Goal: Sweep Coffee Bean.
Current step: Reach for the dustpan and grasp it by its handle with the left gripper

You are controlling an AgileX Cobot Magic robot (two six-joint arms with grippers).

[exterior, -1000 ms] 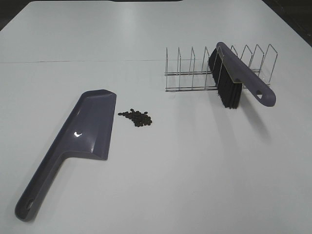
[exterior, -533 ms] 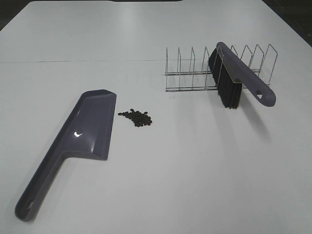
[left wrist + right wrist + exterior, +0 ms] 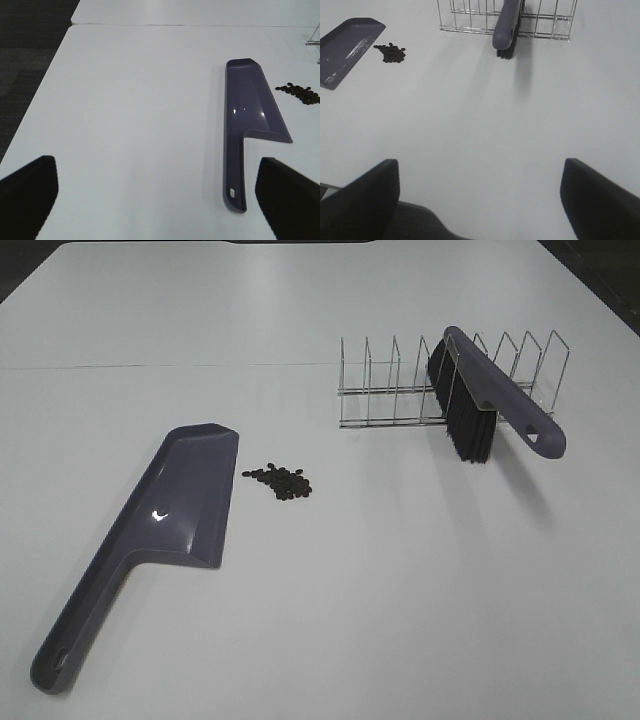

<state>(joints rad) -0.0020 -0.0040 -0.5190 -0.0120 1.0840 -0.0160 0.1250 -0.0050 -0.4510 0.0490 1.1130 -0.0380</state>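
black fingers [image 3: 30, 200] of the left gripper [image 3: 156, 167] stand spread wide over the white table [image 3: 350, 620] with nothing between them; only their blurred tips show, the rest cropped by the frame. the right gripper [image 3: 479, 167] is likewise released and empty, its dark fingers [image 3: 365, 200] cut off at the picture's edge above bare tabletop. neither gripper nor arm appears in the high view.

beyond the left gripper lies a purple dustpan [image 3: 170, 515], flat on the table, its handle pointing back toward that arm. the coffee bean [image 3: 281, 481] cluster sits on the table just beside the pan's long right-hand edge, apart from it, between the dustpan and a wire rack [image 3: 400, 390]. single beans are too small to count.

a purple brush [image 3: 490, 400] leans tilted in the rack, black bristles down and partly screened by the wires, handle end jutting out past the rack. whether the bristles touch the table cannot be told. the right wrist view shows the brush end-on, and the rack there is cropped.
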